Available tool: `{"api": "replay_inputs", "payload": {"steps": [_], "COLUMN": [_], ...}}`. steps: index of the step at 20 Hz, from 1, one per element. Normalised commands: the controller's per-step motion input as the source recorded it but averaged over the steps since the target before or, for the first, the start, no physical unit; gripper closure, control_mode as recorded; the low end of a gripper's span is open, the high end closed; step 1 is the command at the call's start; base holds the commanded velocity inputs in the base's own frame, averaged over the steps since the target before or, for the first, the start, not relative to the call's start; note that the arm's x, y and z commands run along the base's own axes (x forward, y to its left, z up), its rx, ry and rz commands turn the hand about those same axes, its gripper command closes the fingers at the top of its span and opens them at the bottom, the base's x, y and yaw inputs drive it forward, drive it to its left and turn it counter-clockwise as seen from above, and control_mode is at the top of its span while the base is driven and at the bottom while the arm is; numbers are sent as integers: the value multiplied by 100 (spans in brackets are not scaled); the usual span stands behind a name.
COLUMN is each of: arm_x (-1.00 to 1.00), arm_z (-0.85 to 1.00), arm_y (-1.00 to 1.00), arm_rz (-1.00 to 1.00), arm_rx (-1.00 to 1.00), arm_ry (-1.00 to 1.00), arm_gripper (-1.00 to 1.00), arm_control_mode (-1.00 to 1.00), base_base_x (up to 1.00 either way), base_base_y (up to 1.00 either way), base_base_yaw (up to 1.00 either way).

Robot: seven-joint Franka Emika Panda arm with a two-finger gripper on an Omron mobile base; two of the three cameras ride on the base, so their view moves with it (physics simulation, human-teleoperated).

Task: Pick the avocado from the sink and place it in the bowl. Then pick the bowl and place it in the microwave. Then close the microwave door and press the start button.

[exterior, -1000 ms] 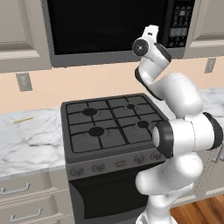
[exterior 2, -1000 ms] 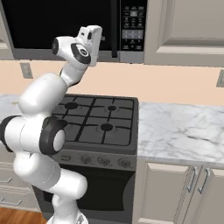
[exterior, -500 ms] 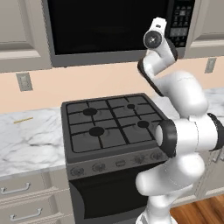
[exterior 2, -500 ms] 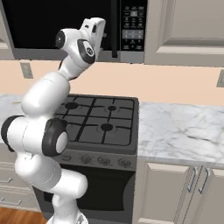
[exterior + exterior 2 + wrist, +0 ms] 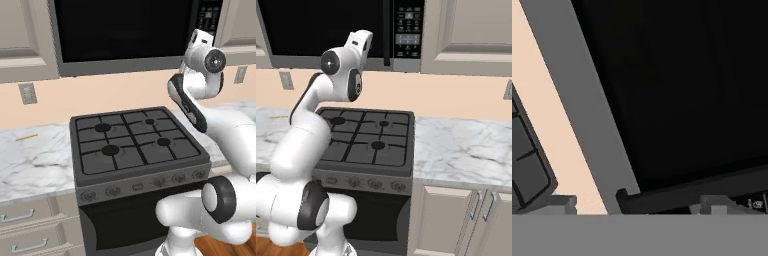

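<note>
Hand view, microwave door (image 5: 677, 90) shut, stove (image 5: 524, 160)

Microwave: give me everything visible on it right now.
The microwave is a large black box mounted above the stove, set between pale cabinets. Its door is a wide dark glass panel with a grey frame along the bottom, and it looks shut, flush with the front. A vertical dark handle sits at the door's right edge, beside a keypad strip of small buttons. The glass is too dark to see inside. The robot's hand is raised close to its lower front; contact can't be confirmed.
</note>
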Motion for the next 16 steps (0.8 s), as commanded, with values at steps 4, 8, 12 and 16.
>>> {"api": "replay_inputs", "payload": {"steps": [4, 8, 12, 16], "arm_x": [-56, -14, -2, 8], "arm_z": [4, 3, 0, 0], "arm_y": [-97, -100, -90, -55], "arm_rz": [21, 21, 25, 18], "arm_rx": [2, 0, 0, 0], "arm_ry": [-4, -8, -9, 0], "arm_gripper": [-100, -100, -100, -100], "arm_control_mode": [-100, -100, -100, -100], "base_base_x": [0, 0, 0, 0], "base_base_y": [0, 0, 0, 0], "base_base_yaw": [0, 0, 0, 0]}}
